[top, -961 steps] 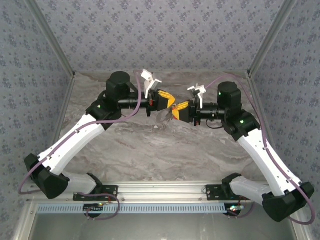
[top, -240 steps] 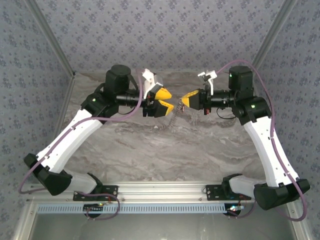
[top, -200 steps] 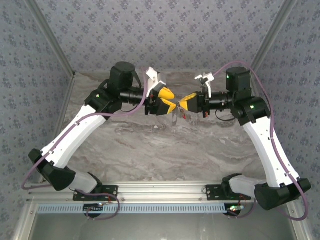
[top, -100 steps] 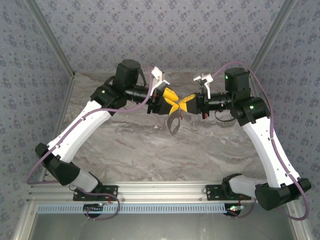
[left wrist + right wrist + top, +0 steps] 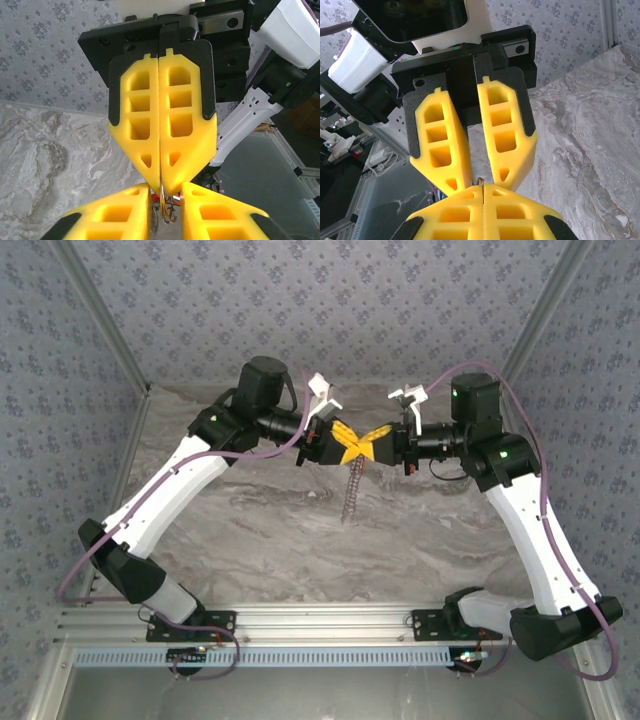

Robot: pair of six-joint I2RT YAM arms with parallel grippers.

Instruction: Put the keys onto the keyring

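Keyring (image 5: 351,490) between two pairs of fingers (image 5: 186,125)

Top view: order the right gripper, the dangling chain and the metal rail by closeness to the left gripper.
1. Right gripper, tip to tip with the left gripper, on its right.
2. Chain, just below the tips, trailing toward the near side.
3. Metal rail, at the table's near edge.

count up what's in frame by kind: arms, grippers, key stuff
arms: 2 (left arm, right arm)
yellow grippers: 2 (left gripper, right gripper)
keyring: 1, dangling where the fingertips meet
key: 0 that I can make out
total: 5
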